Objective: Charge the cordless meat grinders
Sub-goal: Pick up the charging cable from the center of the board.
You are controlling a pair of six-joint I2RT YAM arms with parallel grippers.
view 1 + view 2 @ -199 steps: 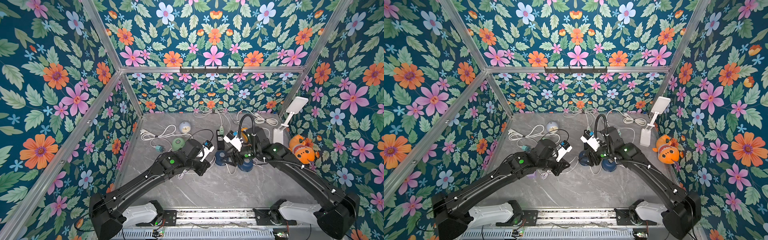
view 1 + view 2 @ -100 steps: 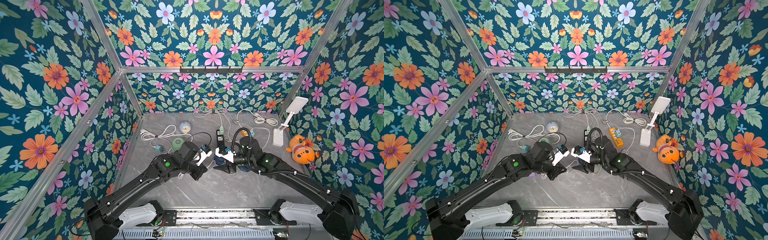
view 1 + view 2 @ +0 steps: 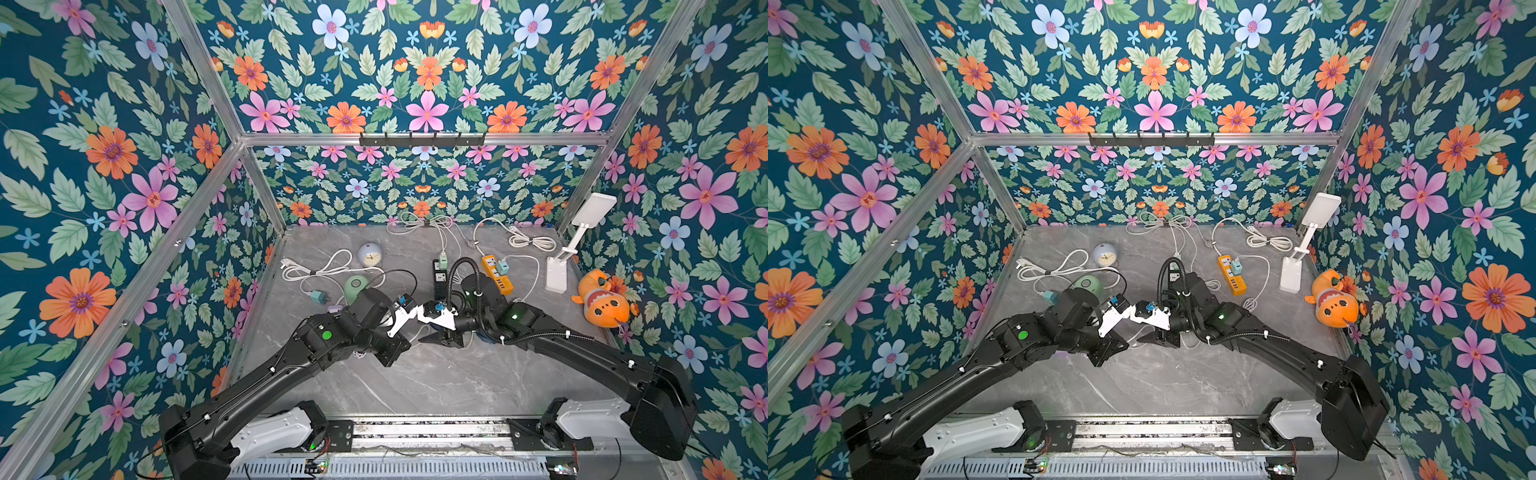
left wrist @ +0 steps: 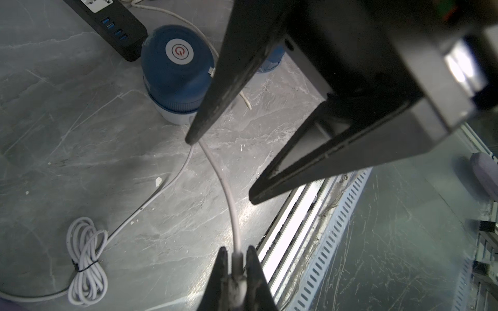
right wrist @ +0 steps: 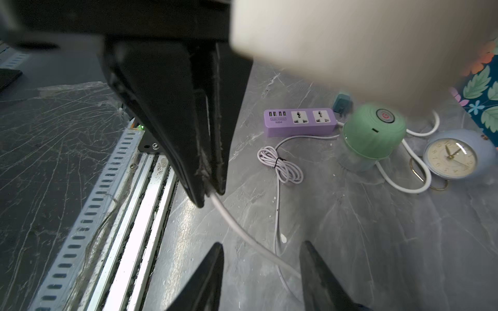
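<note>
My left gripper [image 4: 234, 258] is shut on the plug end of a white charging cable [image 4: 229, 194]. My right gripper [image 5: 261, 250] faces it, open, with that cable [image 5: 242, 231] running between its fingertips. In both top views the two grippers meet at mid-table: left gripper [image 3: 405, 347], right gripper [image 3: 428, 338]. One navy meat grinder [image 4: 175, 70] stands upright with a cable at its side. A second navy grinder [image 4: 272, 62] is mostly hidden behind a right finger [image 4: 213, 102]. The mint green grinder [image 5: 374, 132] [image 3: 357, 286] stands further left, near the clock.
A black power strip [image 3: 439, 274] and an orange one [image 3: 494, 272] lie behind the arms. A purple power strip [image 5: 299, 121] and a coiled cable [image 5: 280, 167] lie near the mint grinder. Pale blue clock [image 3: 369, 255], white lamp [image 3: 557, 270], orange plush fish [image 3: 602, 303], front rail [image 4: 310, 215].
My right arm has swung left and down from above the navy grinders to the cable held by my left gripper, its jaws narrowing. The left gripper stays shut and has shifted slightly.
</note>
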